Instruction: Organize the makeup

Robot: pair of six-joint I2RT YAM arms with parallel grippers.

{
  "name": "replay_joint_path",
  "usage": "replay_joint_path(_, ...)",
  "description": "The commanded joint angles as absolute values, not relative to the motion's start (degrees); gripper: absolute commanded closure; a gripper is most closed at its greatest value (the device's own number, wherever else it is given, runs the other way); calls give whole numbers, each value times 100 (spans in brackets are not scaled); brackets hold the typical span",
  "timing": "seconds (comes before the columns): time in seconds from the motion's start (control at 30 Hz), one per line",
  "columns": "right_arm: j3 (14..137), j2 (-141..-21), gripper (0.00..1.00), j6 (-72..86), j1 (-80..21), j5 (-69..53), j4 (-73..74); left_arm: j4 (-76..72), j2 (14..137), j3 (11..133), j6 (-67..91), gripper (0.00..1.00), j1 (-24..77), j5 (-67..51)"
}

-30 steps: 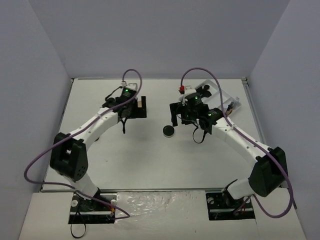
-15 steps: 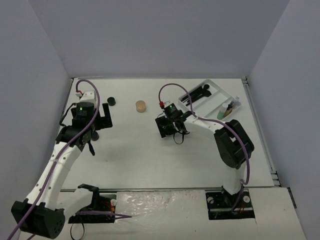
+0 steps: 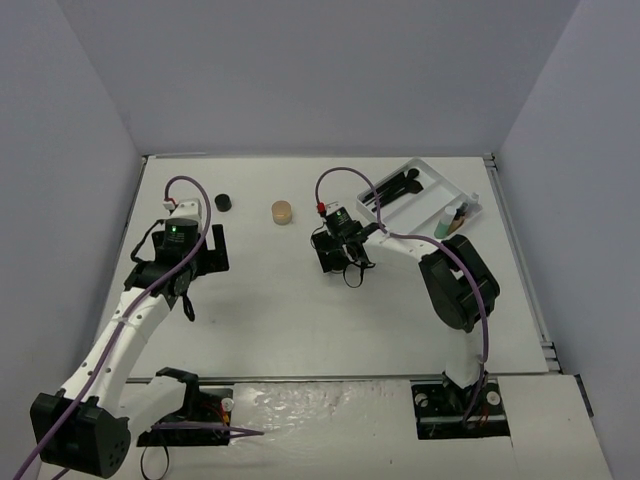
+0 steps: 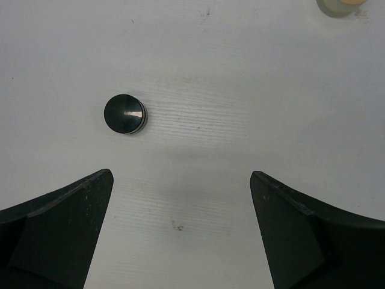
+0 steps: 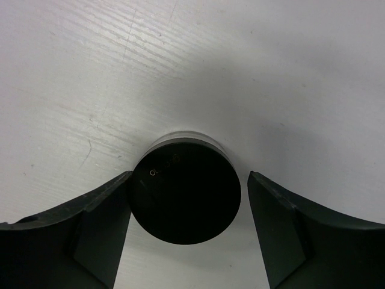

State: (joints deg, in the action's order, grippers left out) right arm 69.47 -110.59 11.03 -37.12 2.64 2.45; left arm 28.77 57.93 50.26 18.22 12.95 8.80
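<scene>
Since half a second ago, my left arm has slid a little toward the white tray (image 3: 472, 196) and my right jaws have narrowed, while my right arm has barely shifted.

My right gripper (image 5: 189, 179) hangs low over the table (image 3: 300, 310), just left of the white tray. Its fingers (image 5: 90, 229) straddle a round black pot (image 5: 185, 192) that stands upright on the table. The jaws are part-way in. One pad looks to be touching the pot's side and the other shows a thin sliver of table beside it, so nothing is clamped or lifted yet.

My left gripper (image 4: 180, 177) is spread fully wide and holds nothing. It hovers well to the left of the tray, short of a small black pot (image 4: 125, 114). A tan jar (image 3: 282, 212) stands between that pot and the tray, apart from both. Bottles (image 3: 446, 222) and dark pieces already sit in the tray's compartments.

The step in hand, as I judge it, is gripping the black pot to carry it to the tray. The pot sits slightly off centre between the pads. I should close slowly so that the first pad nudges it to the middle instead of kicking it out. I should press on the widest part of the round wall, keep the wrist level, and lift only once both pads bear on it.
</scene>
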Motion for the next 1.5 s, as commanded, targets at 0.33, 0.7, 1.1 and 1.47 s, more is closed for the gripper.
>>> replay_joint_path(0.33, 7482, -10278, 94, 1376, -3498, 1030, 100, 2413, 5894, 5177, 1666, 3, 1274, 880)
replay_joint_path(0.7, 8903, -10579, 100, 1817, -1644, 1136, 525, 2425, 5847, 5187, 1627, 3, 1274, 879)
replay_joint_path(1.1, 9759, -11509, 100, 1401, -661, 574, 668, 2417, 5815, 5191, 1579, 3, 1274, 873)
replay_joint_path(1.47, 9384, -11393, 98, 1354, -573, 362, 856, 2399, 5876, 5208, 1556, 3, 1274, 839)
